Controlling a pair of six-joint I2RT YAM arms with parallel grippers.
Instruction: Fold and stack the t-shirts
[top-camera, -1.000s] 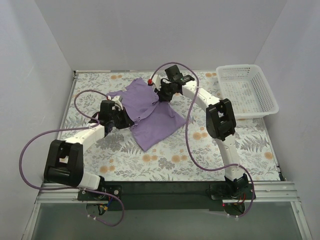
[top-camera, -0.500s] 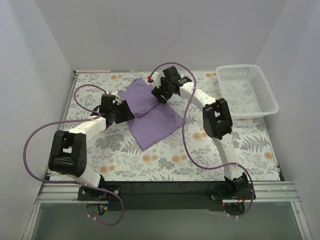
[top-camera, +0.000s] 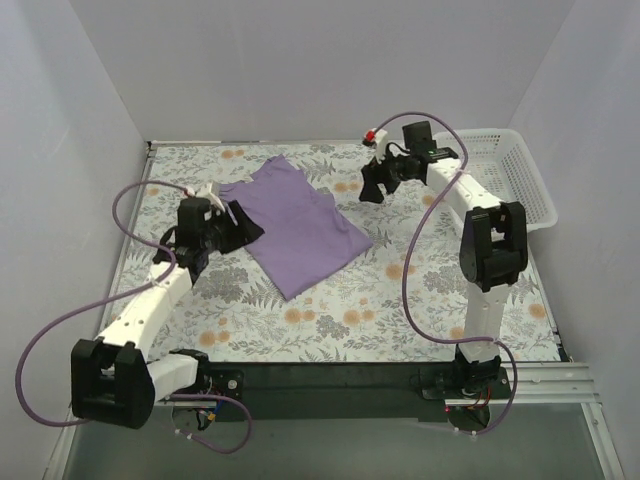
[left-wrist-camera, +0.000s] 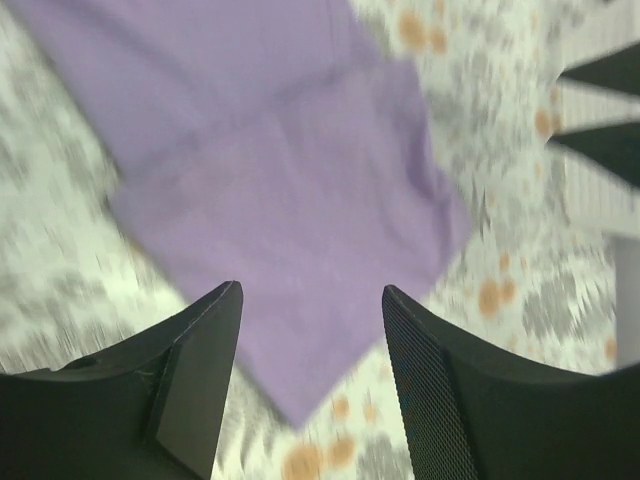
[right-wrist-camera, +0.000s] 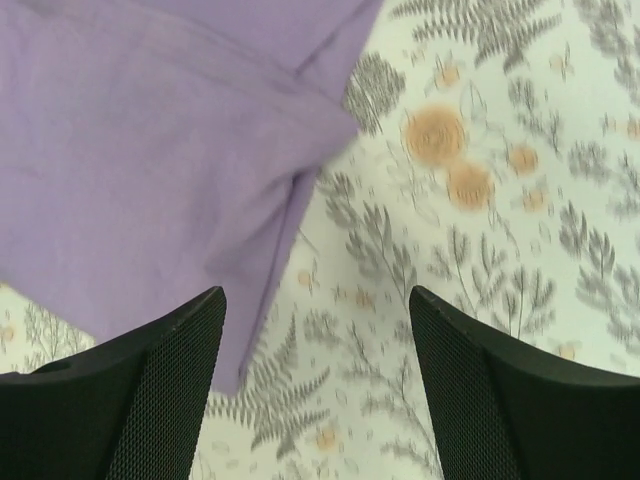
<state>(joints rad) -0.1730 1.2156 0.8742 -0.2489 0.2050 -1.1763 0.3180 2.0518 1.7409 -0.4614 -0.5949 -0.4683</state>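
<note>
- The t-shirt (top-camera: 300, 225) is lying flat, folded over, at the worktop's (top-camera: 450, 300) centre.
- The left gripper (top-camera: 243, 228) is hovering at its 9 o'clock edge, jaws spread, empty.
- The right gripper (top-camera: 372, 186) is hovering off its 2 o'clock side, spread, empty.

The left arm (top-camera: 145, 305) and the right arm (top-camera: 480, 310) are built alike: white link shells joined by chunky black joint housings. A thin purple cable (top-camera: 404, 285) runs along each arm, and a small red tip (top-camera: 375, 134) shows near the right wrist. The right fingers (right-wrist-camera: 165, 395) are black wedges with finely mesh-textured inner faces, and so are the left fingers (left-wrist-camera: 440, 400).
</note>
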